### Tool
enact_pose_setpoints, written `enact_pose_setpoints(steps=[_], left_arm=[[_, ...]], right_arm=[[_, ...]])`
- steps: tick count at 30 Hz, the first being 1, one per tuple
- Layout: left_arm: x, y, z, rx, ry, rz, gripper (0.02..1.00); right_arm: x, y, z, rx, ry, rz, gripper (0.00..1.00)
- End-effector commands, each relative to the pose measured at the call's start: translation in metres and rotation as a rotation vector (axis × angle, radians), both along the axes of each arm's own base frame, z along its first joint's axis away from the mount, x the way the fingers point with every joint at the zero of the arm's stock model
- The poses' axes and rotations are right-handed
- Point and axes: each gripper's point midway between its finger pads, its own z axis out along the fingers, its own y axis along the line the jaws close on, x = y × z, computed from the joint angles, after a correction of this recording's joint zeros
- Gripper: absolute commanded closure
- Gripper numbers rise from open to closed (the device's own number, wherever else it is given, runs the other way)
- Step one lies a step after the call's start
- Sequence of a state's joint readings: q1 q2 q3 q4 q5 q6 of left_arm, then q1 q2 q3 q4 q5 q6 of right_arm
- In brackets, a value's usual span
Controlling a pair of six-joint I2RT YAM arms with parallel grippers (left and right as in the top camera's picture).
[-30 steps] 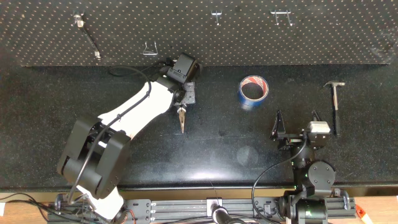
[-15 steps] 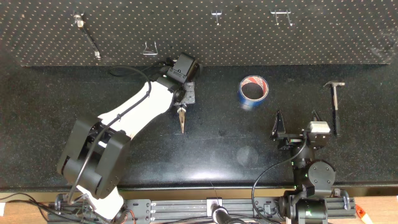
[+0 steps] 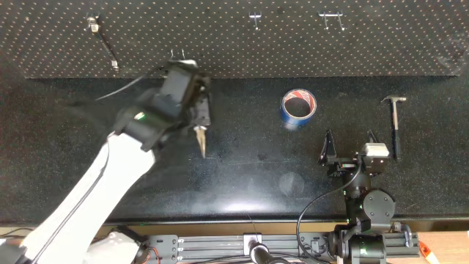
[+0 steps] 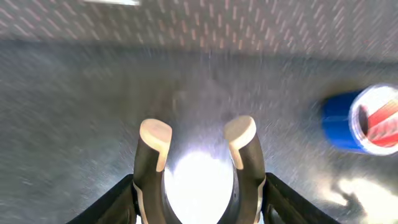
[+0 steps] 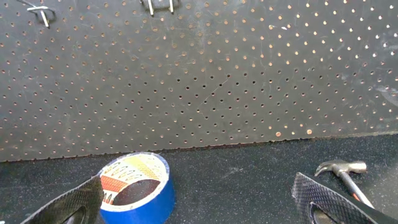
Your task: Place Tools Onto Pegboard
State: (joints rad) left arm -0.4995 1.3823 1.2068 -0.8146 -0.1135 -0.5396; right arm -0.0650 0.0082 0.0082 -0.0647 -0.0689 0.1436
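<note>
The left arm is now swung leftward and raised toward the far pegboard, so the carry is judged under way, with the hanging not yet done. The left gripper is pointed down just short of the board's near edge, its fingers clamped on the pliers, which are brought along with it. The right gripper is parked near right, fingers spread wide.
</note>
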Motion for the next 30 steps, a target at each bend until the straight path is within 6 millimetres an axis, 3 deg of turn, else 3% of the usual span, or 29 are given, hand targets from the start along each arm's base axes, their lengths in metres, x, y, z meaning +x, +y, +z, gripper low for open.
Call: enact_pose_setpoints(steps=[1, 7, 14, 21, 30], left_arm=[[0.025, 0.052, 0.06, 0.125, -0.259, 0.084, 0.989], [0.095, 0.07, 0.114, 0.257, -0.584, 0.015, 0.989], [0.156, 0.072, 0.122, 0.275, -0.756, 0.053, 0.989], [0.179, 0.064, 0.115, 0.255, -0.813, 0.064, 0.989], [0.179, 0.055, 0.112, 0.214, -0.81, 0.029, 0.989]], right_arm=[[0.0, 0.0, -0.002, -0.015, 0.001, 0.0, 0.014], [0.0, 0.0, -0.002, -0.015, 0.001, 0.0, 0.014], [0.0, 0.0, -0.002, -0.015, 0.001, 0.0, 0.014], [0.0, 0.0, -0.002, -0.015, 0.001, 0.0, 0.014], [0.0, 0.0, -0.002, -0.015, 0.001, 0.0, 0.014]])
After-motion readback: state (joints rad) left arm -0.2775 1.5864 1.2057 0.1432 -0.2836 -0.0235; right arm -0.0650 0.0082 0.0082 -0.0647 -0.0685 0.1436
